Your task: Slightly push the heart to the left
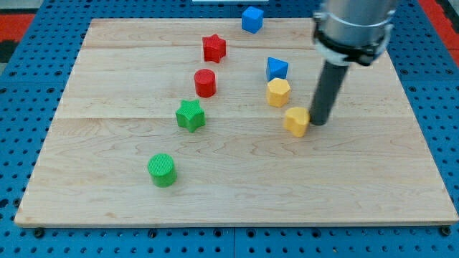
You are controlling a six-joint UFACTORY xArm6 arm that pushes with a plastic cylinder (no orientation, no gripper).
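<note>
Camera view recorded my tip (pixel 316 122) at the right flank of the yellow heart (pixel 296 121), touching or nearly so, with the heart low and right of centre on the wooden counter (pixel 107 186); no claw is fitted, only the rod, so none was open or closed. Just above the heart sat the yellow hexagon (pixel 278 92) and, beyond it, the blue block (pixel 277 69). Risk, as judged: contact looked high on the heart's side, so a push might spin it or overshoot "slightly", and any upward drift could knock the hexagon.
</note>
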